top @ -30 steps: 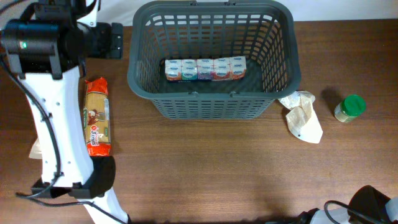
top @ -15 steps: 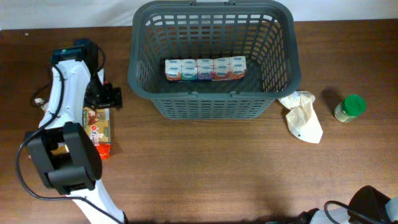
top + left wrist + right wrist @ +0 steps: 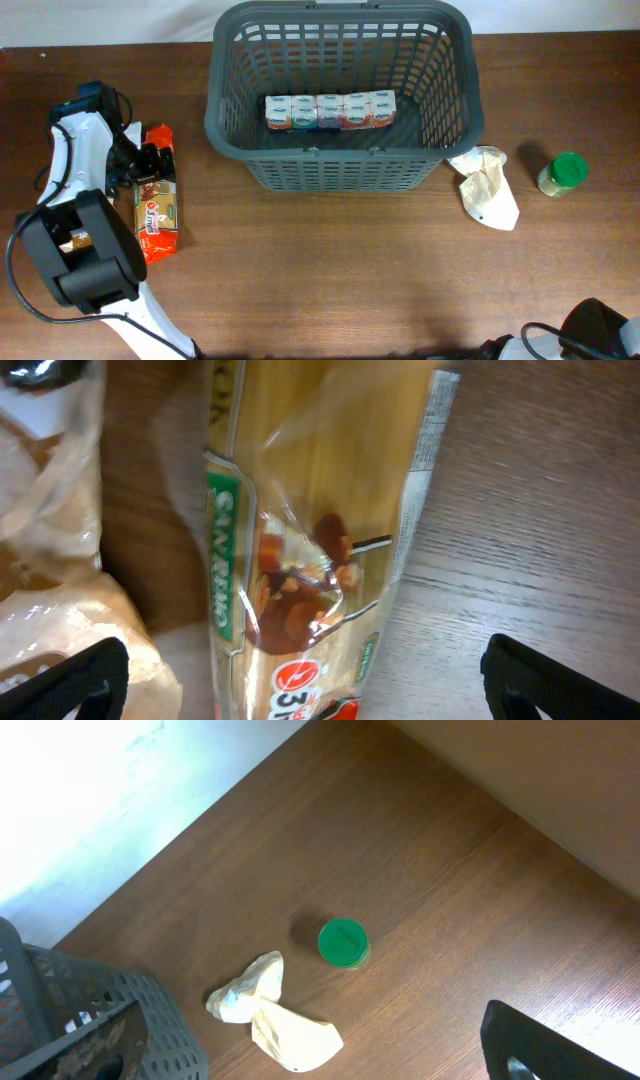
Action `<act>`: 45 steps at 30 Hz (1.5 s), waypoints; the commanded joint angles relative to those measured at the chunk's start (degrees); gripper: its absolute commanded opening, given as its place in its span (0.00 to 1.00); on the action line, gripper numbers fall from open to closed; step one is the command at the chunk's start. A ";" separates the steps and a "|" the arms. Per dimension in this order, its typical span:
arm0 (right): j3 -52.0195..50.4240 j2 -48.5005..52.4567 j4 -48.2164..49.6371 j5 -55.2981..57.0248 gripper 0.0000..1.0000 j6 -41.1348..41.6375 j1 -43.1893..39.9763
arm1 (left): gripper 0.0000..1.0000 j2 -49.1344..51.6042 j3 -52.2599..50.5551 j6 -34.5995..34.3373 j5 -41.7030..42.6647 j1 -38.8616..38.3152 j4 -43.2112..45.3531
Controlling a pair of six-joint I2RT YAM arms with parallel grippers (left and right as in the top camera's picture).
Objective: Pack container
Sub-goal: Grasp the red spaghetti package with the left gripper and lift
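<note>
Dark grey basket sits upright at top centre of the overhead frame on the brown bench. A row of small cartons lies on its floor. Left hand hangs over a pasta packet at the left edge of the frame, its fingers spread wide either side of the packet, pinching nothing. A clear plastic bag lies just left of the packet in the left wrist view. Right of the basket, crumpled paper lies just beside its lower right corner, and a green-lidded jar stands further right. Right hand is above that end of the bench, fingers spread, holding nothing.
</note>
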 commanded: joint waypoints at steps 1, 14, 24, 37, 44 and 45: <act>-0.04 -0.35 0.20 0.50 0.99 -0.20 -0.22 | 0.99 3.58 -0.39 3.72 3.37 0.35 0.20; -0.04 -0.35 0.20 0.50 0.99 -0.20 -0.22 | 0.60 7.50 -0.39 3.06 -3.78 0.61 1.64; -0.04 -0.35 0.20 0.50 0.99 -0.20 -0.22 | 0.20 7.58 -0.59 3.06 -3.58 0.61 1.62; -0.04 -0.35 0.20 0.50 0.99 -0.20 -0.22 | 0.02 3.52 4.42 3.08 -1.36 0.26 -1.25; -0.04 -0.35 0.20 0.50 0.99 -0.20 -0.22 | 0.02 -3.65 10.05 3.54 -1.40 -0.90 -3.13; -0.04 -0.35 0.20 0.50 0.99 -0.20 -0.22 | 0.02 -4.55 10.05 3.54 -1.40 -0.96 -3.30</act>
